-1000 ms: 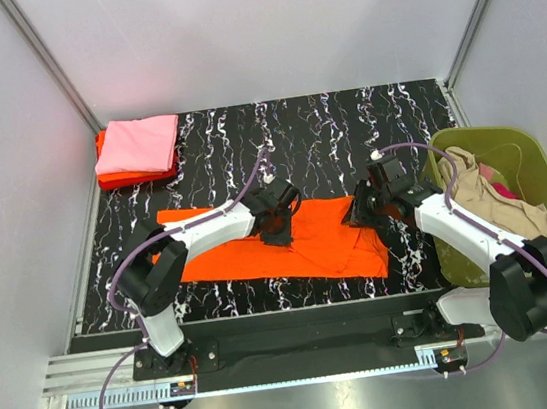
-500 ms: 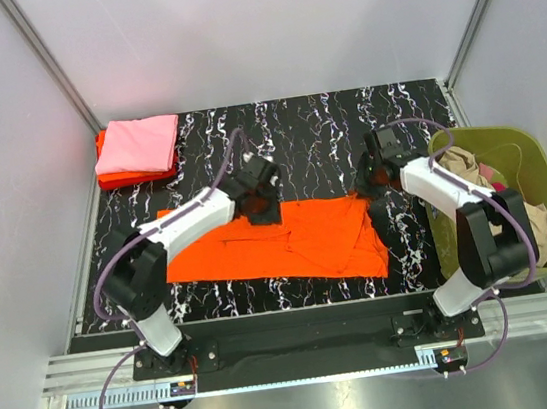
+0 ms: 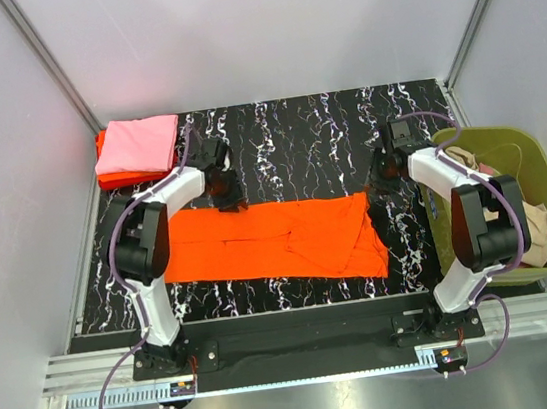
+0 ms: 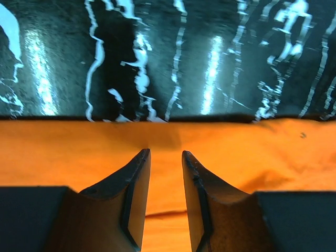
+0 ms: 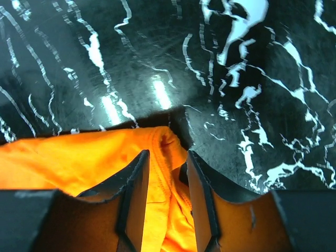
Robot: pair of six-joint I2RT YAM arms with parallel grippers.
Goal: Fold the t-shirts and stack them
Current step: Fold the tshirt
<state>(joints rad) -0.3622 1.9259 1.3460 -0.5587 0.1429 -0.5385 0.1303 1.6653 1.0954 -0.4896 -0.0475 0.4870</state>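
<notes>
Top external view: a folded pink t-shirt point(image 3: 137, 145) lies on a red-orange t-shirt point(image 3: 109, 178), well behind and to the left of the bright orange t-shirt point(image 3: 278, 239). That orange shirt is spread flat across the near half of the black marbled table point(image 3: 324, 127). The left gripper point(image 4: 164, 155) hangs over the orange shirt's far edge, left of its middle. The left wrist view shows its jaws a narrow gap apart with nothing pinched and orange cloth lying below them. The right gripper point(image 5: 167, 155) sits at the orange shirt's far right corner. The right wrist view shows its jaws likewise narrowly parted above the bunched corner fold; I cannot tell whether they touch it. Right of the orange shirt stands the olive-green basket point(image 3: 476, 133), holding a crumpled beige t-shirt point(image 3: 484, 195) and a glimpse of a magenta t-shirt point(image 3: 492, 173).
</notes>
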